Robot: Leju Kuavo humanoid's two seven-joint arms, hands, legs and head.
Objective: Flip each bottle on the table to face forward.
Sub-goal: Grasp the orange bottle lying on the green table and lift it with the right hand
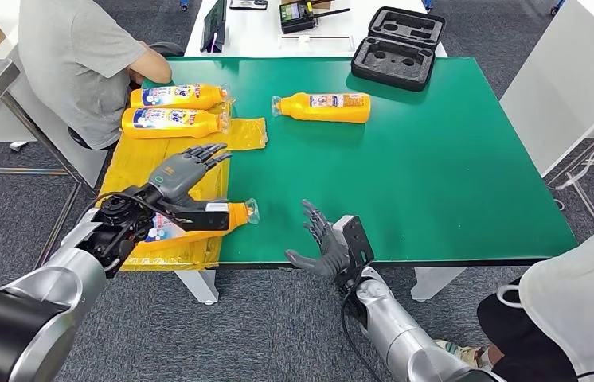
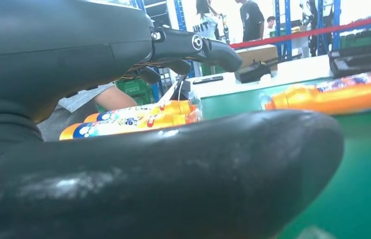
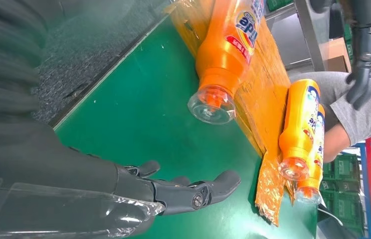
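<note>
1. The green table [image 1: 437, 183] takes up most of the head view. A person in a grey shirt [image 1: 79, 56] sits at its far left corner, and another person's pale sleeve [image 1: 588, 302] shows at the near right.
2. A black foam-lined case [image 1: 399, 46] lies open at the table's far edge, half on the white bench behind it.
3. Yellow plastic wrap [image 1: 142, 167] is spread down the left side of the table.
4. The left hand [image 1: 186, 171] hovers over the wrap with its fingers stretched out and apart, holding nothing. It sits just above the near bottle, though I can't tell if it actually touches it.
5. The right hand [image 1: 327, 239] is at the near edge of the table, palm facing inward, fingers spread, empty.
6. Four orange bottles, all lying on their sides. The near bottle [image 1: 198, 223] is on the wrap under the left arm, clear cap pointing right. Two bottles [image 1: 178, 109] lie side by side, touching, on the wrap at the far left, labels up. A lone bottle [image 1: 324, 106] lies on bare green near the middle far side, cap pointing left.
</note>
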